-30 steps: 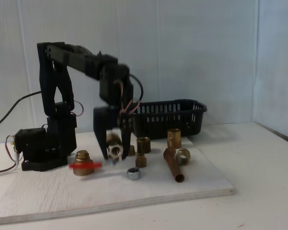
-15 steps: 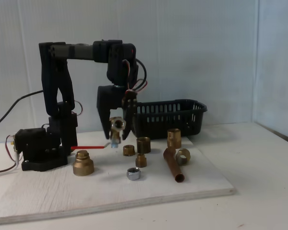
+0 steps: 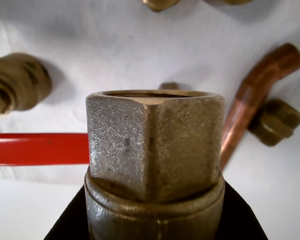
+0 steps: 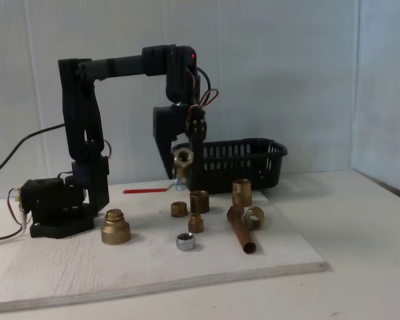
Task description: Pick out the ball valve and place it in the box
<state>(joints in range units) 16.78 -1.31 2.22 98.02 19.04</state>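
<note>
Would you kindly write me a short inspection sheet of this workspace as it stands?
Surface: white board on a pale table.
Job's things: ball valve held off the board, red handle pointing left in the fixed view; box behind the fittings, nothing seen inside.
Clutter: brass fittings, silver nut, copper pipe on the board.
Grippers: gripper shut on the valve.
Cables: black leads at the arm's base.
Surroundings: white walls.

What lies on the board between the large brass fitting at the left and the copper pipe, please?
In the fixed view, between the large brass fitting and the copper pipe lie a silver nut and three small brass fittings.
</note>
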